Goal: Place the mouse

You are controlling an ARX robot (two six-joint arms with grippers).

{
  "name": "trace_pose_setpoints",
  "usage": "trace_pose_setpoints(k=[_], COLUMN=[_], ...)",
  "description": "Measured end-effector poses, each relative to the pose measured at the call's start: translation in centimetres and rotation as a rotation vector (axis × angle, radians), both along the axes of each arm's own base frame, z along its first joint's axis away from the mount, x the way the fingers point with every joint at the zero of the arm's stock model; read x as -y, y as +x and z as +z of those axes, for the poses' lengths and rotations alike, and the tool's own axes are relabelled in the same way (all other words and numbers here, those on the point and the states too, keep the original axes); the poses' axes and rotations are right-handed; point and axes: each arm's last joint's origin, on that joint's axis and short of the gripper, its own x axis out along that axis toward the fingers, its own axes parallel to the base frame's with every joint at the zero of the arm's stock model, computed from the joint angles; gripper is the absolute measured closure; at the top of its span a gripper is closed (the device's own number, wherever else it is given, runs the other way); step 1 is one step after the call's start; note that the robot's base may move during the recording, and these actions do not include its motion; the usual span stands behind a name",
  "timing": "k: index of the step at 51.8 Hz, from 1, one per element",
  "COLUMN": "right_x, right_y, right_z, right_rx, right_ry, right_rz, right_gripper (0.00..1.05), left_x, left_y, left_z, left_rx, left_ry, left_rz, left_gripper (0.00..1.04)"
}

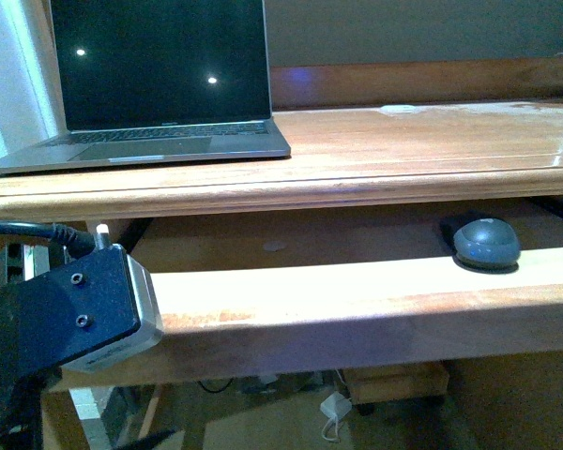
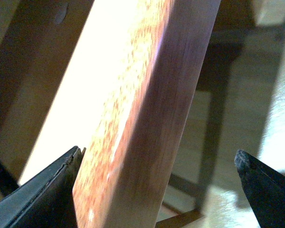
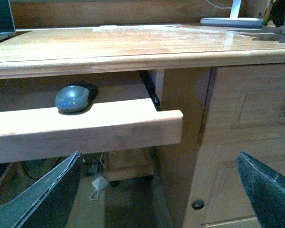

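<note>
The dark grey oval mouse lies on the pulled-out keyboard tray under the desk top, at its right end. It also shows in the right wrist view, behind the tray's front rail. My left gripper is open with its jaws on either side of the tray's front rail at the tray's left end; its wrist housing shows in the front view. My right gripper is open and empty, in front of the tray's right end, well apart from the mouse.
An open laptop with a dark screen sits on the desk top at the left. A cabinet with drawers stands right of the tray. A white lamp base is at the desk's far right. Cables and a charger lie on the floor.
</note>
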Motion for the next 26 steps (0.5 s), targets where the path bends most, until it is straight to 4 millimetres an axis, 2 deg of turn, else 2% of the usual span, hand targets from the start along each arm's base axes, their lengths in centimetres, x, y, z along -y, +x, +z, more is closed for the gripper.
trace_pose_setpoints(k=[5, 17, 20, 26], right_x=[0.0, 0.0, 0.0, 0.0], right_y=[0.0, 0.0, 0.0, 0.0], right_z=[0.0, 0.0, 0.0, 0.0], right_rx=[0.0, 0.0, 0.0, 0.0], right_ry=[0.0, 0.0, 0.0, 0.0], right_rz=[0.0, 0.0, 0.0, 0.0], right_gripper=[0.07, 0.07, 0.07, 0.07], left_x=[0.6, 1.3, 1.5, 1.3], left_y=[-2.3, -5.0, -5.6, -6.9], left_z=[1.3, 4.3, 5.5, 9.1], left_rx=[-0.129, -0.336, -0.368, -0.363], left_ry=[-0.119, -0.392, -0.468, -0.683], left_rz=[0.022, 0.08, 0.087, 0.187], left_gripper=[0.08, 0.08, 0.08, 0.08])
